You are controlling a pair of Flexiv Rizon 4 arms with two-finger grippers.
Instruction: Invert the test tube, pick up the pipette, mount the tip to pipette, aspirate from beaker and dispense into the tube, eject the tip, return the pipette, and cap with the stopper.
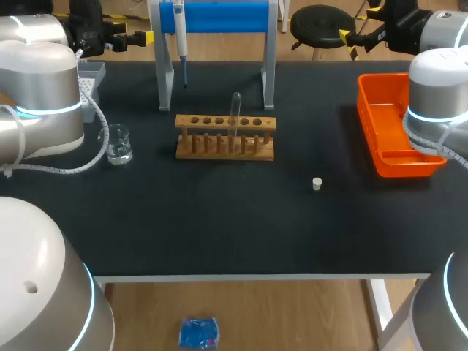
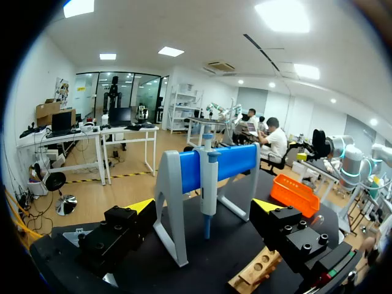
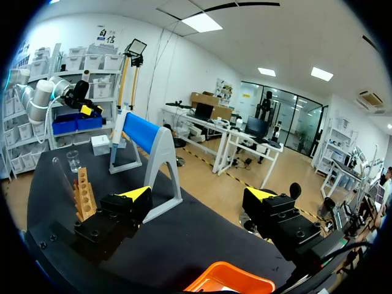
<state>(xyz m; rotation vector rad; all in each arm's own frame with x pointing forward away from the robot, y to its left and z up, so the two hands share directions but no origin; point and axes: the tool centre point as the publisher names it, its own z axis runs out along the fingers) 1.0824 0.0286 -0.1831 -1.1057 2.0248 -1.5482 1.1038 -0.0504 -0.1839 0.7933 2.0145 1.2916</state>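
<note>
left gripper (image 2: 205, 207) well short of pipette (image 2: 209, 184)

Black worktop (image 1: 219, 219), pale brown wooden rack (image 1: 224, 139), clear test tube (image 1: 235, 110), clear beaker (image 1: 118, 145), bright orange tray (image 1: 365, 117), white stopper (image 1: 316, 183), white stand (image 1: 227, 16) with blue bar, blue and white pipette (image 1: 180, 36), black left tool (image 2: 205, 206) and black right tool (image 3: 199, 194), both yellow-tipped

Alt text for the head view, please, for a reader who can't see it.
A test tube stands in a wooden rack mid-table, with a pipette hanging on the blue stand behind. A beaker sits to the rack's left, a white stopper and orange tray to its right.
</note>
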